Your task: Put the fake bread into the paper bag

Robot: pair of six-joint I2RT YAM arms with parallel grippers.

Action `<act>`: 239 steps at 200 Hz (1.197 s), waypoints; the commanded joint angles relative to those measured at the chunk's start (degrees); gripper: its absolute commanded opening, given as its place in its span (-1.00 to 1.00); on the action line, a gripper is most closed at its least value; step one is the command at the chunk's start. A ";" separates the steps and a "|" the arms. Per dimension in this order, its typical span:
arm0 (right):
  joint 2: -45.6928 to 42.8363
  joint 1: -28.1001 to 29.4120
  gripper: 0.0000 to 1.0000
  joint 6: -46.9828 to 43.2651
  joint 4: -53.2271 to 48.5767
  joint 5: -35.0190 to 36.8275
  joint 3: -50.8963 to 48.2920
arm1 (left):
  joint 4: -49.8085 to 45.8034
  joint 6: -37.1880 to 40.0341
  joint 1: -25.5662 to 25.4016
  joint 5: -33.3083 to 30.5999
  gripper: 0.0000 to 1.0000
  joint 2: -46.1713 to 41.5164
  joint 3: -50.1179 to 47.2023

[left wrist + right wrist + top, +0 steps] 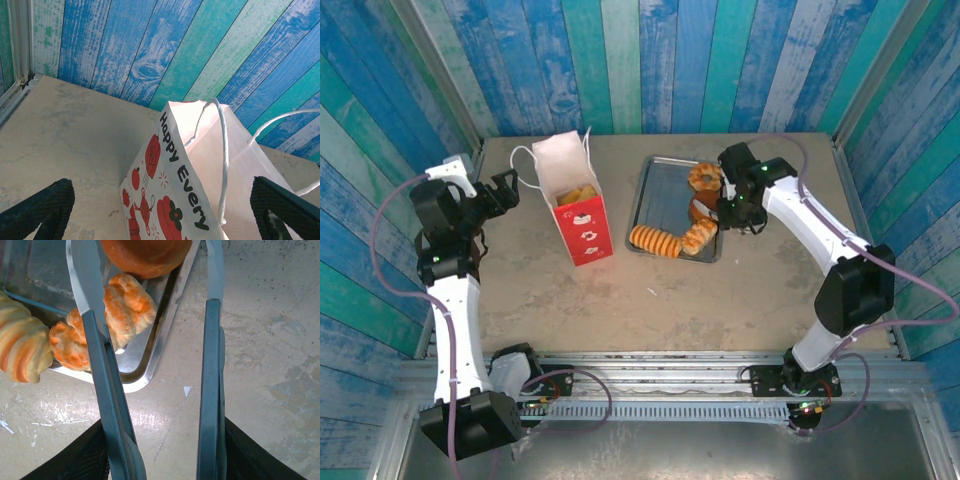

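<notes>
The paper bag (585, 225) stands upright left of centre, white with a red lower panel, and golden bread (578, 193) shows in its open top. More fake bread lies on the tray (665, 195): a ring doughnut (703, 178), a ridged loaf (655, 241) and a croissant (700, 236). My right gripper (725, 210) hangs over the tray's right edge, open, with a dark round bun (145, 255) between its fingertips and a gap on the right side. The croissant (127, 305) lies beside the left finger (95, 340). My left gripper (505, 192) is wide open, just left of the bag (200, 165).
The grey metal tray's corner (145, 365) lies under my right gripper (149, 247), whose right finger is over bare table. White cord handles (222, 150) stick up from the bag. Blue-green plank walls (640, 60) close in the table on three sides.
</notes>
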 commanded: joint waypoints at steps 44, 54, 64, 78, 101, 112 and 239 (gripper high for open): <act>3.75 -0.39 0.10 -1.42 -1.17 0.15 3.77 | -0.15 0.78 -0.03 1.29 0.88 0.12 -0.53; 4.31 -0.41 0.10 -1.61 -1.17 0.23 4.19 | -0.06 0.74 -0.08 1.26 0.89 0.12 -0.57; 4.90 -0.39 0.10 -1.71 -1.19 0.19 4.52 | 0.00 0.77 -0.03 1.28 0.89 0.25 -0.68; 5.71 -0.39 0.11 -2.00 -1.20 0.27 5.13 | -0.05 0.79 -0.10 1.35 0.88 0.34 -0.61; 7.05 -0.39 0.11 -2.44 -1.18 0.76 5.93 | -0.15 0.75 -0.03 1.44 0.88 0.60 -0.57; 7.72 -0.39 0.12 -2.65 -1.19 0.63 6.43 | -0.25 0.81 -0.03 1.40 0.89 0.76 -0.52; 13.65 -0.31 0.14 -3.96 -3.24 -0.05 10.18 | -0.42 0.30 -0.03 3.54 0.89 1.64 0.00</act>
